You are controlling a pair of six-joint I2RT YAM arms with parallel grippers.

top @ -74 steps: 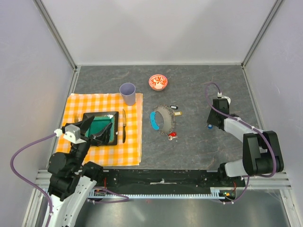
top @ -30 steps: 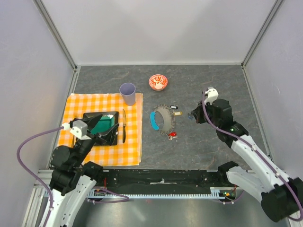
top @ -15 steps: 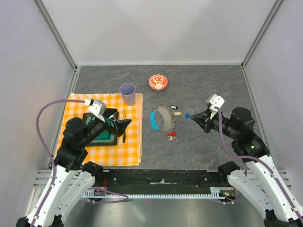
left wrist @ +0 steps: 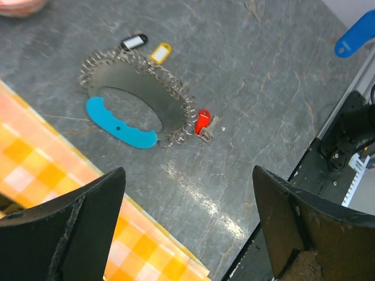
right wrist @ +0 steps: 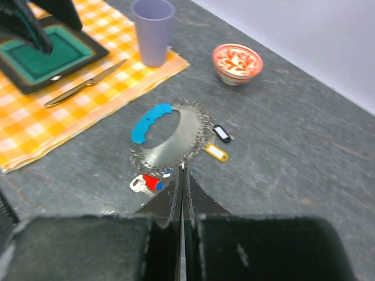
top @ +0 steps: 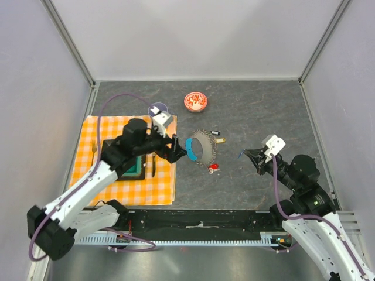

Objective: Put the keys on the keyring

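Grey chain keyring (top: 206, 151) with a blue crescent fob (top: 191, 148): it lies flat on the table (top: 263, 111), just right of the checked cloth (top: 108, 126).

- **Keys beside it:** red key (top: 214, 167) touching the near rim; black-and-white key (top: 214, 132) and yellow key (top: 221, 140) at the far rim. I cannot tell whether any is threaded.
- **Blue key (top: 240, 155):** grasped in my right pincer (top: 248, 154), which is clenched and held right of the ring, apart from it.
- **Left pincer (top: 175, 149):** released, jaws wide, hovering at the cloth's edge just beside the fob.
- **Step in hand, as I judge it:** reaching for the ring with the left pincer.
- **Next move:** I steady or lift the chain with the left pincer, then feed the key on with the right.
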